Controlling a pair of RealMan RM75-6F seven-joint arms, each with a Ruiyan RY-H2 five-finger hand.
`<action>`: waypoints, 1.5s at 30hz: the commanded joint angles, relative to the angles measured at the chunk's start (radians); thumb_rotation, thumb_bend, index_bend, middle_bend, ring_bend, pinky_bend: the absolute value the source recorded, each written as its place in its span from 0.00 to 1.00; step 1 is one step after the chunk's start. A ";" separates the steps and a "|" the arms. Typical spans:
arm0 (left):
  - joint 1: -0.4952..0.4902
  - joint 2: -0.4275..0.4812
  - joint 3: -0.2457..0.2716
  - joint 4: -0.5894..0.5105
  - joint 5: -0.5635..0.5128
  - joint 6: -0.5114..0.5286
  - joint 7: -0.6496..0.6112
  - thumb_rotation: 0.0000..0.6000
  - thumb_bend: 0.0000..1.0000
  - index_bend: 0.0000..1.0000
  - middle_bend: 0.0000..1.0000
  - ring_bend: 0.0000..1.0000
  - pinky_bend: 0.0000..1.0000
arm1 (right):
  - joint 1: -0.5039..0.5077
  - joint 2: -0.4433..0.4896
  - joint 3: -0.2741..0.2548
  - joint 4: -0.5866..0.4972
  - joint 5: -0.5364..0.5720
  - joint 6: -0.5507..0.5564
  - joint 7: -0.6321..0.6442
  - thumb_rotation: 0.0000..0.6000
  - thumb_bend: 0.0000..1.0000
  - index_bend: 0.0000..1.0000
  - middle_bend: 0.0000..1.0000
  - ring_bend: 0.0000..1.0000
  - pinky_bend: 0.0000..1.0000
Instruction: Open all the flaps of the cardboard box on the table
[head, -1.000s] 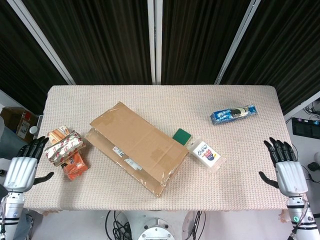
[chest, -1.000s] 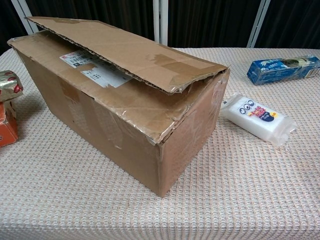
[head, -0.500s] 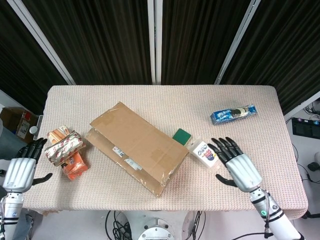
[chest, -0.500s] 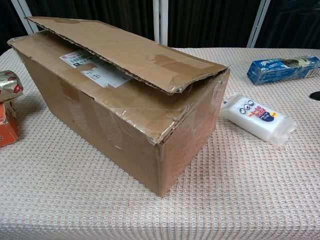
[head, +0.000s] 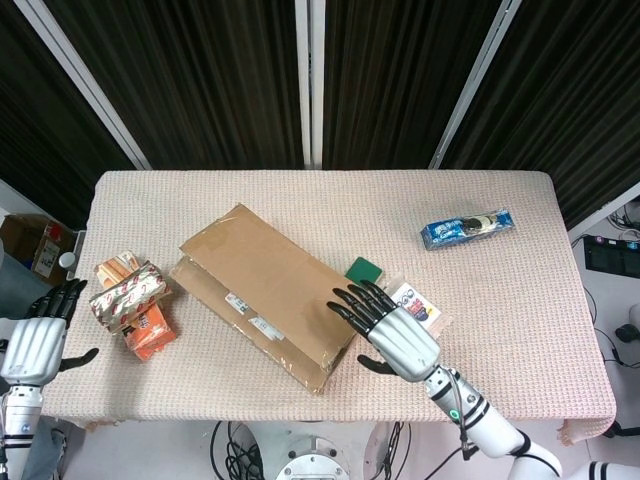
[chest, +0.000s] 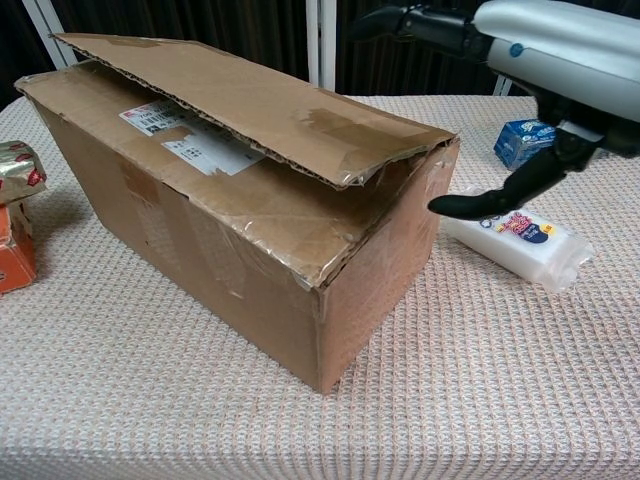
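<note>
Reaching over the near right end of the cardboard box (head: 268, 295), the right hand (head: 392, 328) hovered with fingers spread and nothing held, fingertips above the loose edge of the upper flap (chest: 250, 100).

Cardboard box: sat at an angle near the middle of the bench (head: 500, 330), both long flaps down, the upper one overlapping the lower flap (chest: 270, 215) and already gaping slightly at its taped edge.

Left hand (head: 35, 340): off the bench edge, well left of the box, fingers apart, idle.

Beside the box: white packet (chest: 515, 240) just right of it; green item (head: 363, 271) at its far right corner; snack packs (head: 130, 300) to its left; blue packet (head: 466, 228) well to the right.

Handling note, as judgement: fingertips would best slip under the raised edge of the upper flap, then lift and fold it outward, away from the robot. A slow swing would suit, since the box looked light and might slide or tip toward the snack packs.
</note>
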 joint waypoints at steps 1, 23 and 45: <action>0.000 -0.001 -0.001 0.002 -0.002 0.000 -0.002 1.00 0.05 0.01 0.08 0.09 0.21 | 0.019 -0.028 0.013 0.007 0.019 -0.006 -0.020 1.00 0.13 0.00 0.00 0.00 0.00; -0.002 -0.005 -0.001 0.014 -0.007 -0.007 -0.010 1.00 0.05 0.01 0.08 0.09 0.21 | 0.098 -0.171 0.057 0.093 0.110 0.031 -0.078 1.00 0.53 0.00 0.00 0.00 0.00; -0.017 -0.010 -0.005 0.006 0.012 -0.014 -0.039 1.00 0.05 0.01 0.08 0.09 0.21 | 0.110 -0.105 0.198 0.343 0.251 0.125 0.222 1.00 0.24 0.00 0.00 0.00 0.00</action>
